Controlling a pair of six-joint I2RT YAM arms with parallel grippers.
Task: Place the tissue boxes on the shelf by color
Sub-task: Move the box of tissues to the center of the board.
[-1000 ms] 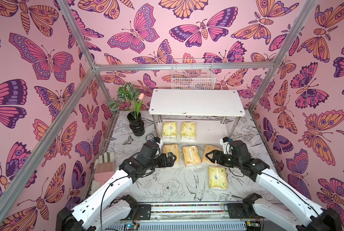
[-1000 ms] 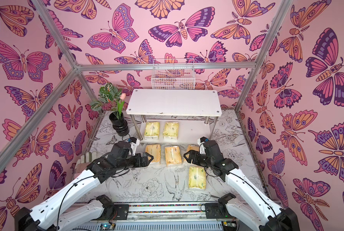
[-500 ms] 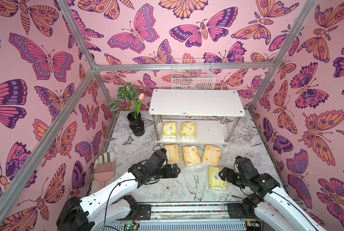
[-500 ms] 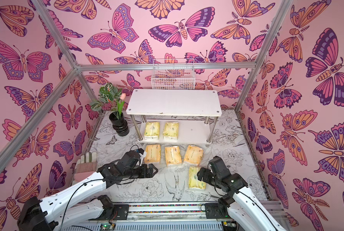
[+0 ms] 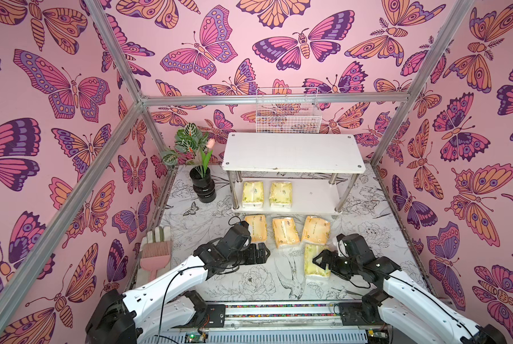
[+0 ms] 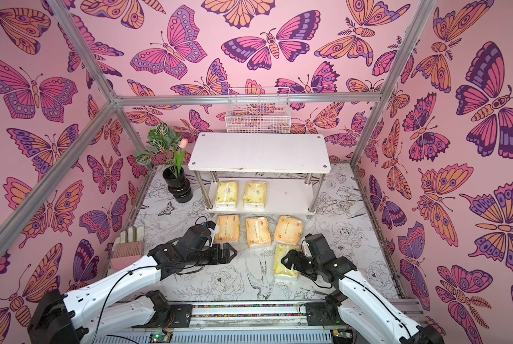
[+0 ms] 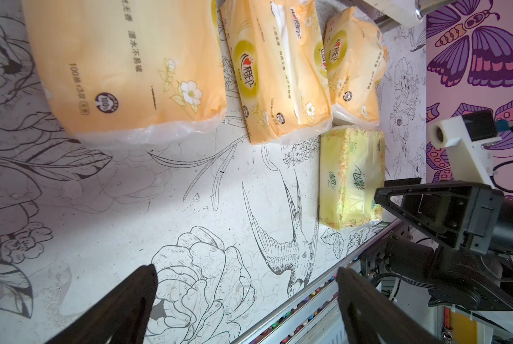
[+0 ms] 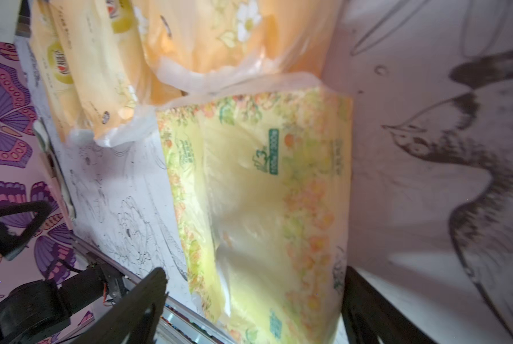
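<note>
Nearest, the right pincer (image 5: 320,262) hangs wide open astride the only pale green pack (image 8: 264,193) on the counter (image 5: 249,286), apparently lined up to grab it. The left pincer (image 5: 264,255) hovers open and empty. Beyond lie three orange packs (image 5: 283,232), then the shelf (image 5: 294,152), whose lower tier holds two pale packs (image 5: 252,193), likely this one's destination.

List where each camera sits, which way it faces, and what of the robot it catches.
Top views: mounted high above the robot's base, looking down and forward at the shelf; left gripper and right gripper both show.
Left wrist: faces the orange packs; own open fingers show, also the right gripper.
Right wrist: looks closely at the green pack, own fingers either side.
Shared: both wrist views show the green pack.
</note>
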